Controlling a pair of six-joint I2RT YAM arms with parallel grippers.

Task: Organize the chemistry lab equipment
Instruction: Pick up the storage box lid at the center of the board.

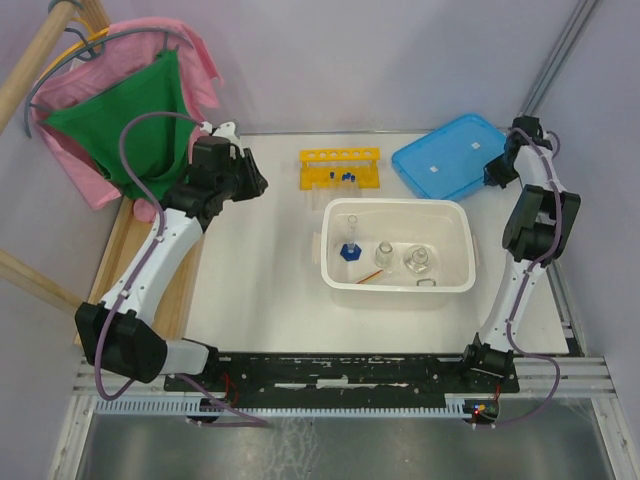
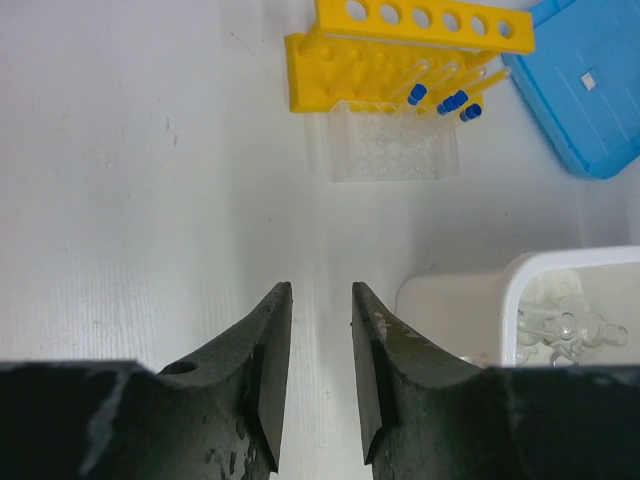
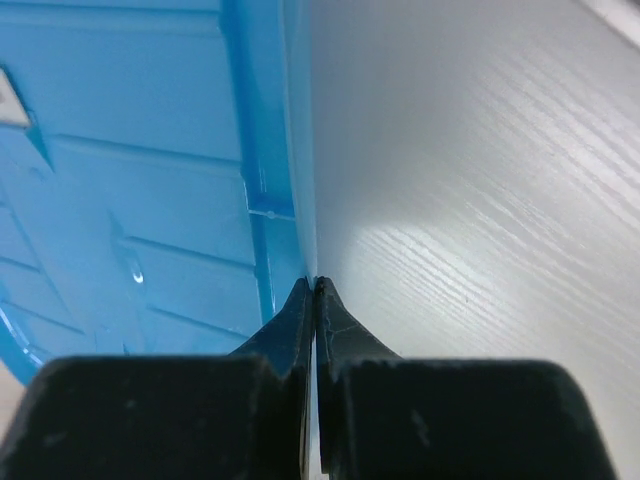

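Taking the large white plastic tub (image 1: 395, 203) as the reference, the yellow plastic test-tube rack with round holes (image 1: 340, 157) stands on the table just beyond the tub's far left corner. Several small clear tubes with blue caps (image 1: 345, 176) rest slanted in the rack. Inside the tub stand two small glass flasks (image 1: 385, 253), with a thin red rod (image 1: 368, 278) lying on the floor at the near wall. The flat blue rectangular lid (image 1: 450, 155) lies beyond the tub's far right corner. The left gripper (image 2: 320, 295) hovers over bare table left of the tub, jaws partly spread and holding nothing. The right gripper (image 3: 316, 285) sits at the lid's outer edge, jaws pressed together with the lid's thin rim between them.
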